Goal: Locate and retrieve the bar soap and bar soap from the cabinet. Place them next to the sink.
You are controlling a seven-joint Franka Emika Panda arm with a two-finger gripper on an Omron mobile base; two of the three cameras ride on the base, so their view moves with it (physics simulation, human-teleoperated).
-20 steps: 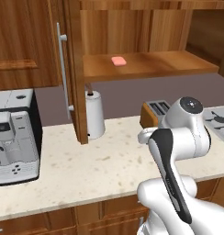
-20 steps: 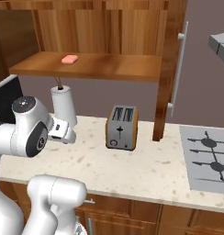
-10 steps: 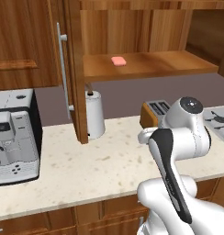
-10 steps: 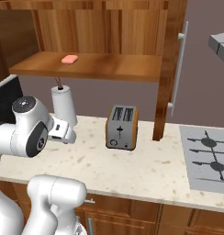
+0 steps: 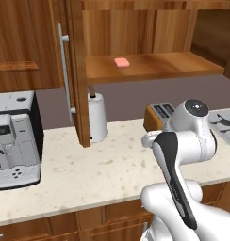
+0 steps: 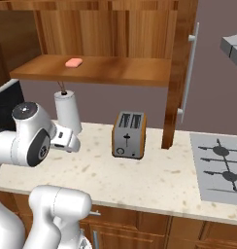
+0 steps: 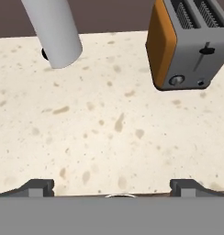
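A salmon-pink bar soap (image 5: 121, 62) (image 6: 74, 62) lies flat on the plank shelf of the open cabinet (image 5: 183, 66) (image 6: 115, 73). The cabinet's tall door (image 5: 78, 80) stands swung out, its silver bar handle (image 5: 65, 70) facing the room. My gripper (image 7: 113, 187) hangs low over the speckled counter (image 7: 109, 128), well below the shelf, open with nothing between its fingertips (image 7: 39, 186). The arm's elbow (image 5: 194, 122) (image 6: 30, 136) rises in front of the counter. The sink is out of view.
A white paper towel roll (image 5: 97, 117) (image 6: 68, 111) (image 7: 54, 32) stands under the shelf by the door. An orange-sided toaster (image 5: 157, 114) (image 6: 129, 134) (image 7: 192, 43) sits to its right. A coffee machine (image 5: 13, 141) is at the left, a stovetop (image 6: 220, 165) at the right.
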